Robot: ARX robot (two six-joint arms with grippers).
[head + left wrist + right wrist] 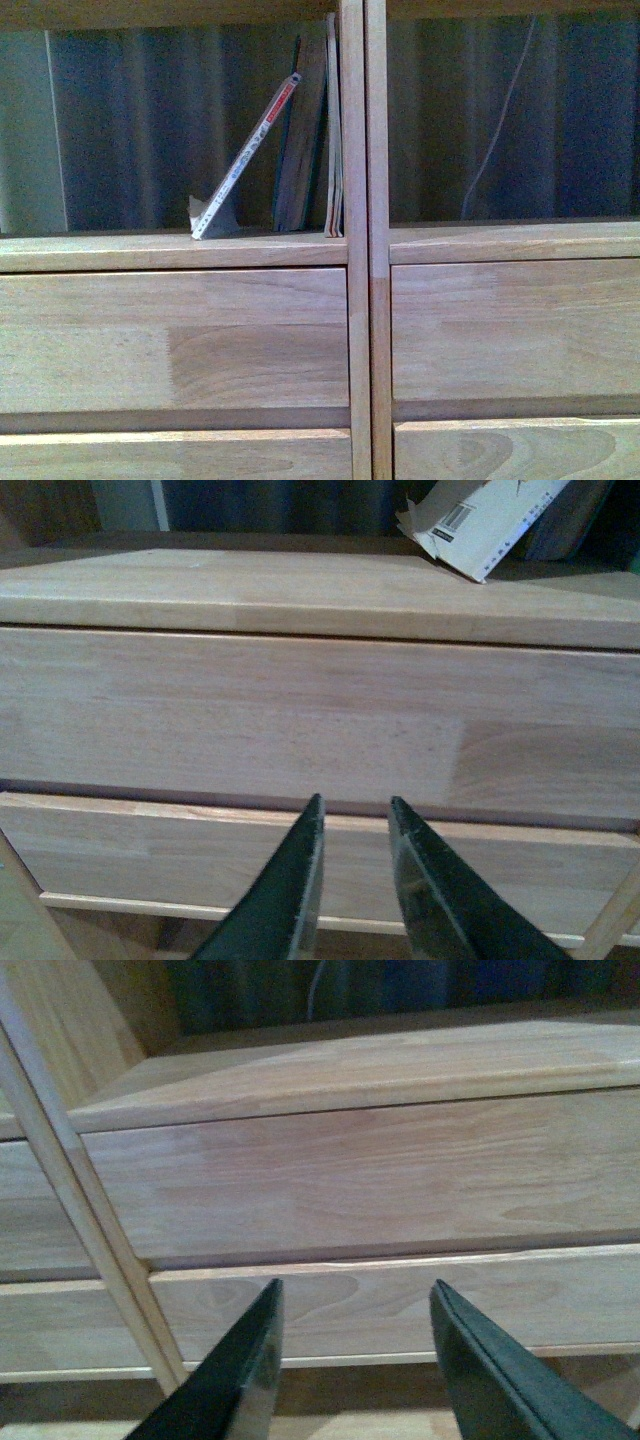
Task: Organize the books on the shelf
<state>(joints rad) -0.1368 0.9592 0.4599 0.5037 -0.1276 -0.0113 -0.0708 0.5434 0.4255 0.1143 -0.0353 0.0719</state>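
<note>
your left gripper [352, 825], fingers slightly parted, faces a drawer front [300, 720]; a white book [480, 525] leans on the shelf [250, 590].

Neither arm shows in the front view. Left end effector [355, 815] seen only from its own wrist cam: two dark fingers [300, 880] reaching fwd, tips close together w/ a narrow gap between them, nothing held in that gap, not touching anything. Right end effector [355, 1300] likewise seen only from its wrist cam: two dark fingers [490, 1370] spread clearly wider than the left pair, nothing between them, tips free of contact. Both pairs taper to slim tips and point roughly level, fwd and slightly up. No wrist or arm links visible in either wrist view, only the fingers
</note>
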